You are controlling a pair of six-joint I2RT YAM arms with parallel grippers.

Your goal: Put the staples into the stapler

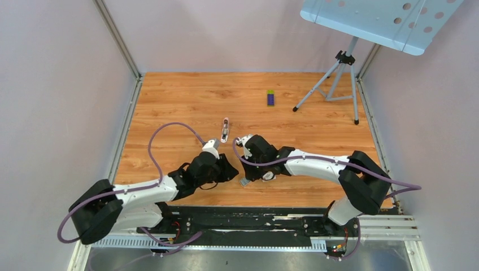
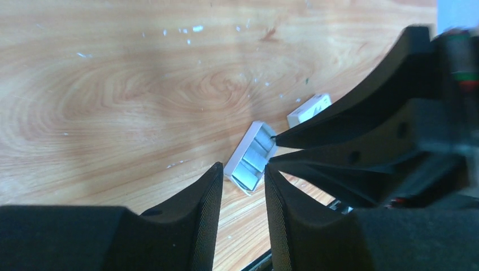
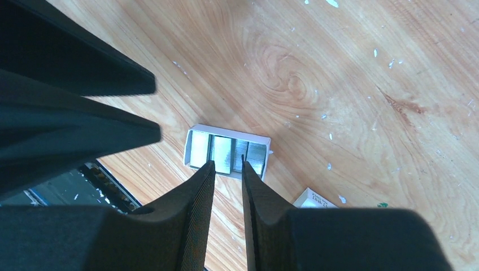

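Staples point(image 3: 223, 153) in a white tray point(image 3: 231, 133) are resolved only by wrist views, not overhead. Jaws of left gripper point(image 2: 243, 175) and right gripper point(image 3: 228, 165) are seen narrowly parted, empty.

The staples point(image 3: 225, 153) lie in a tray point(image 3: 231, 132) near the table's point(image 1: 169, 101) front edge, a small white box just beside it, the stapler point(image 1: 225, 130) farther back, a stand point(image 1: 344, 57) at the right rear.
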